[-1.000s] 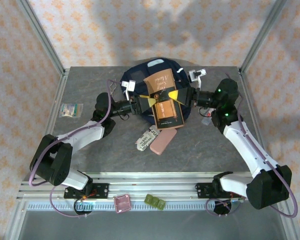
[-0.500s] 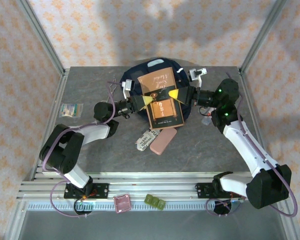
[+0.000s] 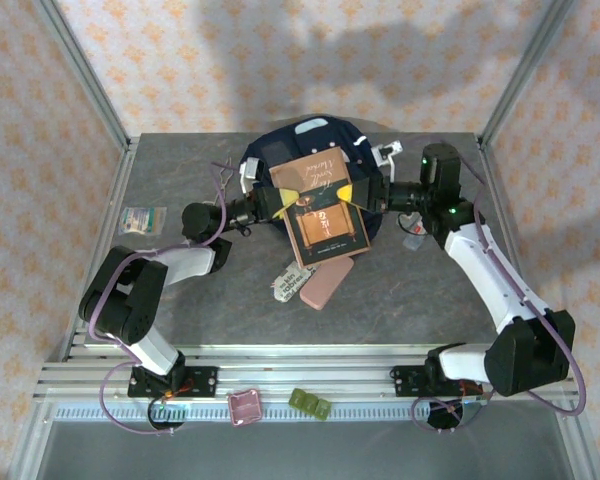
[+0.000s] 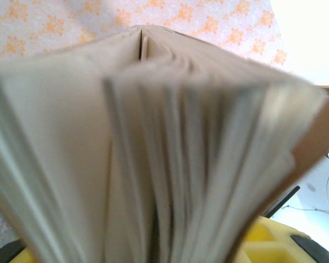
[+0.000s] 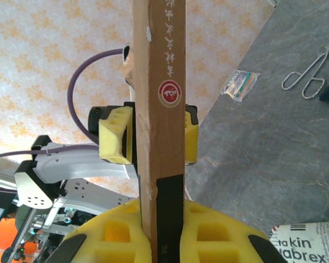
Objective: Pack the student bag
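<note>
The student bag (image 3: 280,143), a large navy backpack, lies flat at the far middle of the grey table (image 3: 430,300), and everything below is placed from it.

The two arms reach in from either side of the bag. Compared with a second ago, both arms have moved their elbows a little inwards.

A brown hardback book (image 3: 325,215) hangs over the bag's near half, its near end jutting past the bag's near edge. It has risen and turned a little since a second ago, so it now looks lifted off the bag, not lying on it.

The left gripper (image 3: 285,195) is open around the book's left edge, where the left wrist view shows the pages fanning apart. The right gripper (image 3: 356,192) is clamped on the spine; the right wrist view shows yellow pads on both sides.

A pink case (image 3: 327,282) and a printed packet (image 3: 290,282) wait just nearer than the bag.

You are probably mid-carry: the book needs steering into the bag's opening, which cannot be made out here.
</note>
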